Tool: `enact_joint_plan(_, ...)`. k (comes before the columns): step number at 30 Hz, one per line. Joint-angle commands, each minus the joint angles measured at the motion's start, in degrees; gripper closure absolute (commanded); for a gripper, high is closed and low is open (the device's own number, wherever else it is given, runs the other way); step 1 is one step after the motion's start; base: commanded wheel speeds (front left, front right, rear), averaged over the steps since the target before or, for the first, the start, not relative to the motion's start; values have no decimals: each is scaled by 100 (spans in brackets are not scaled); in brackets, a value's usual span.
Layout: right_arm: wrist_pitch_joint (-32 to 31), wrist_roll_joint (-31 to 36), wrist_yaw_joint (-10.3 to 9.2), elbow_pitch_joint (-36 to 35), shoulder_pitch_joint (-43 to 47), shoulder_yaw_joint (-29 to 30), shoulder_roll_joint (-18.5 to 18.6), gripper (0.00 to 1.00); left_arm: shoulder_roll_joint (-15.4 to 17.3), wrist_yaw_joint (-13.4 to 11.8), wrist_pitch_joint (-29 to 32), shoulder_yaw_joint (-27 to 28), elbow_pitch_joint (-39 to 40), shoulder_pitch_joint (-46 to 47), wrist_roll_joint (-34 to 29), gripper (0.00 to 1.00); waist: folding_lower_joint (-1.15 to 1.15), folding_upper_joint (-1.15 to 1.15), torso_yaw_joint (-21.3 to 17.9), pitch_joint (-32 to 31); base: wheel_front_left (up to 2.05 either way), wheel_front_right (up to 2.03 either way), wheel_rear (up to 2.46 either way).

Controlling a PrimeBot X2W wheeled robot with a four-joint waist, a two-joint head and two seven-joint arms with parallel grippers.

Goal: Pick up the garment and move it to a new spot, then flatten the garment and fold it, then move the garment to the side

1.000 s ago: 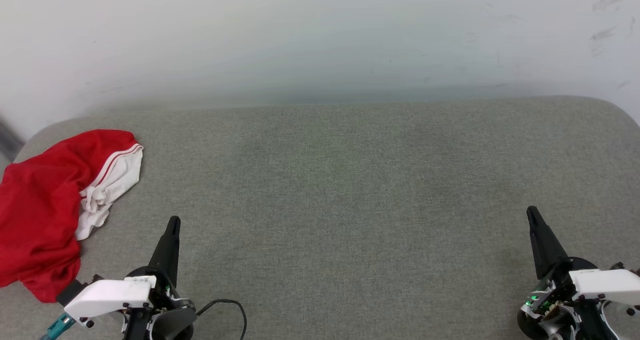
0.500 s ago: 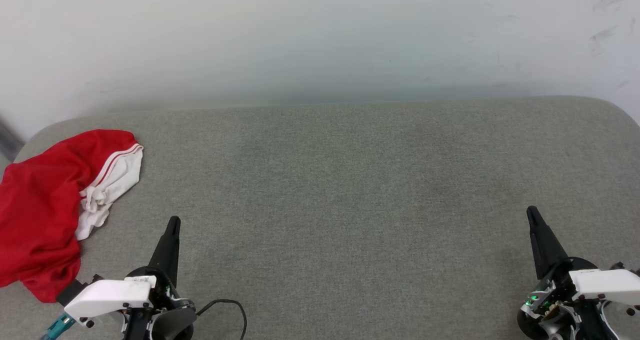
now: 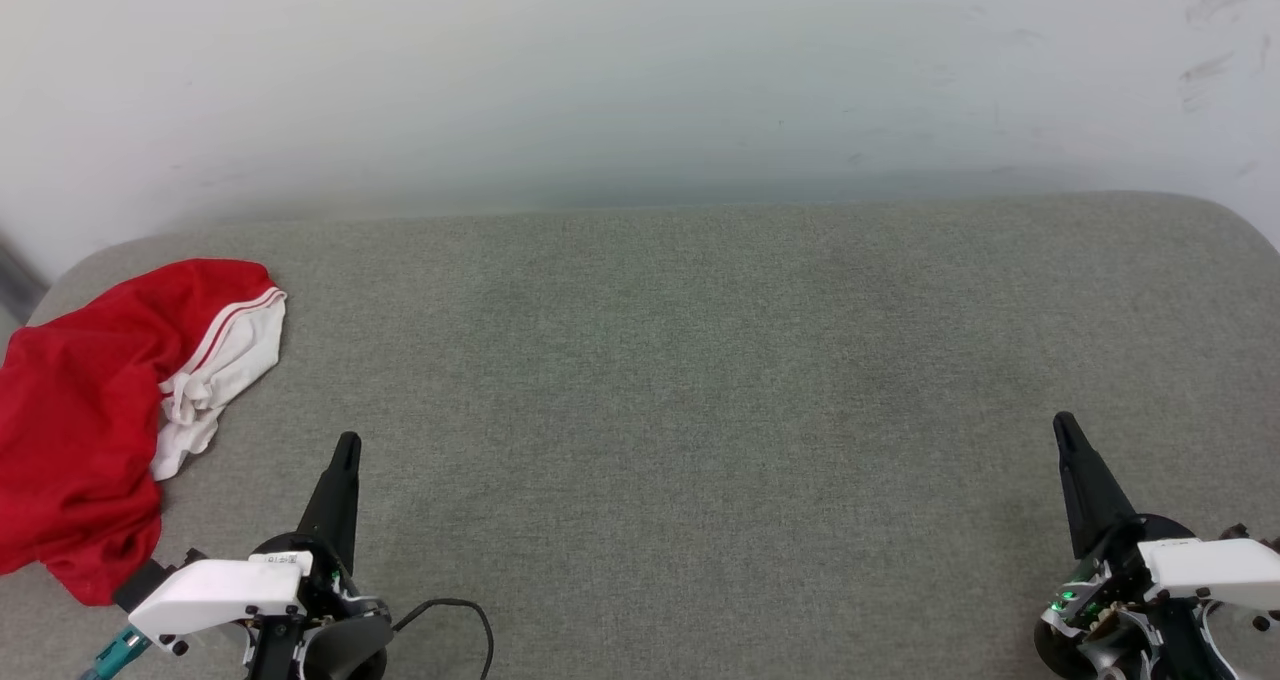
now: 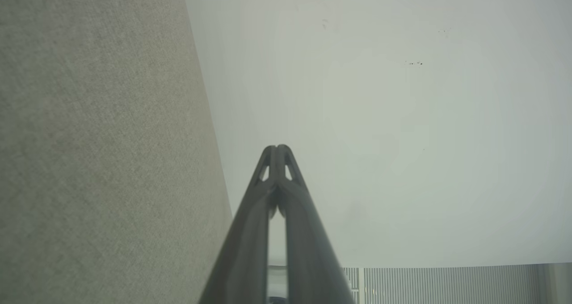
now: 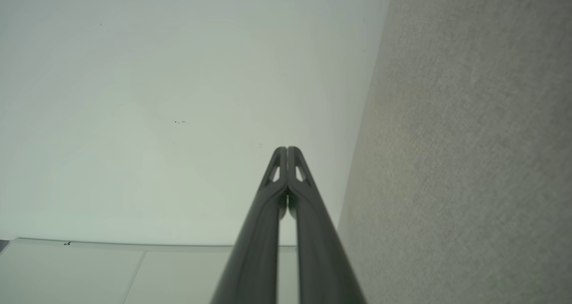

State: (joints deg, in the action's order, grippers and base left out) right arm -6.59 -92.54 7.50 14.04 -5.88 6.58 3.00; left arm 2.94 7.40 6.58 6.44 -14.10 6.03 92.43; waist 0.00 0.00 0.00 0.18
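Note:
The garment (image 3: 80, 420) lies crumpled at the far left edge of the grey cushioned surface (image 3: 680, 380), red with a white sleeve and striped trim turned toward the middle. No lettering shows on it. My left gripper (image 3: 346, 444) is shut and empty at the lower left, its tips a short way right of the garment and apart from it. My right gripper (image 3: 1062, 424) is shut and empty at the lower right, far from the garment. In the left wrist view the left gripper (image 4: 277, 148) has its tips pressed together, as does the right gripper (image 5: 287, 149) in the right wrist view.
A pale wall (image 3: 640, 80) rises right behind the surface's far edge. A black cable (image 3: 455, 610) loops near my left wrist. The surface's rounded corners fall away at the far left and far right.

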Motion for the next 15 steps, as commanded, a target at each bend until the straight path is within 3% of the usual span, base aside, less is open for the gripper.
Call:
enact_joint_plan(1, -5, 29, -2, 5, -66, -2, -21, 100, -7, 17, 12, 22, -2, 47, -12, 100, 0, 0, 0, 0, 0, 0, 0)
enact_joint_plan(2, -5, 28, -2, 5, -66, -2, -21, 100, -7, 17, 12, 22, -2, 47, -12, 100, 0, 0, 0, 0, 0, 0, 0)
enact_joint_plan(3, 1, 2, 0, -1, 0, 0, 0, 0, 0, 0, -2, 0, 1, 0, -2, 0, 0, 0, 0, 0, 0, 0, 0)
enact_joint_plan(15, 247, 200, -1, 46, 267, -176, -5, 0, -17, -1, -249, -98, -7, -284, -219, 0, 0, 0, -10, -10, 0, 0, 0)
